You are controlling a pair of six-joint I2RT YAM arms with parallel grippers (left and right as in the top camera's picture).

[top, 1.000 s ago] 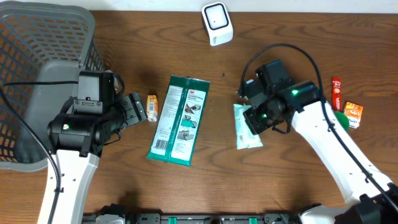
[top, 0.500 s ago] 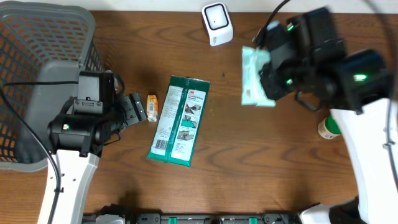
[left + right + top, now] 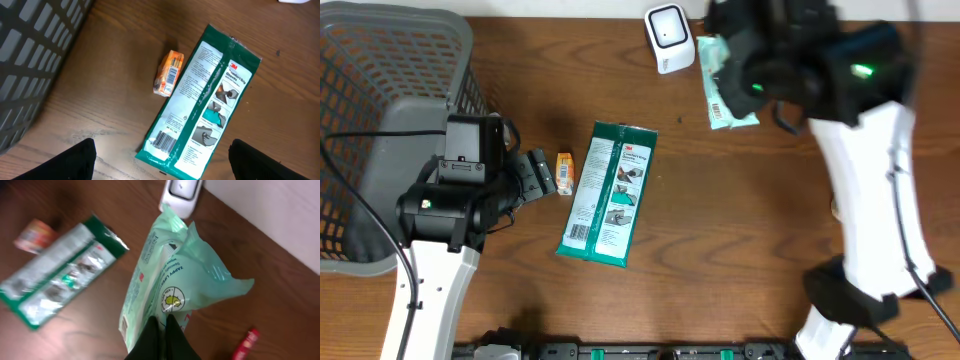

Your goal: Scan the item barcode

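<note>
- Right gripper (image 3: 162,326) has its fingers pinched together on the lower edge of the pale green packet (image 3: 170,280). The packet hangs free above the table (image 3: 740,250), so it can be turned without dragging on the wood.
- Seen from overhead, the packet sits just beside the white scanner (image 3: 668,38), on its right. This looks like the presenting step, with the item brought up to the reader's window.
- A striped patch on the packet's edge nearest the scanner may be the barcode. It is too small to be sure, and I cannot tell whether it faces the window.
- The thin pouch creases and flops above the pinch, so the printed face could fold away from the reader. A slow tilt toward the scanner seems the likely need.
- Left gripper (image 3: 532,176) hovers with its jaws wide apart and nothing between them. It waits over the small orange box (image 3: 565,172) and the green glove pack (image 3: 610,195), probably the next items.
- Behind it stands the grey basket (image 3: 460,60), presumably for scanned goods.
</note>
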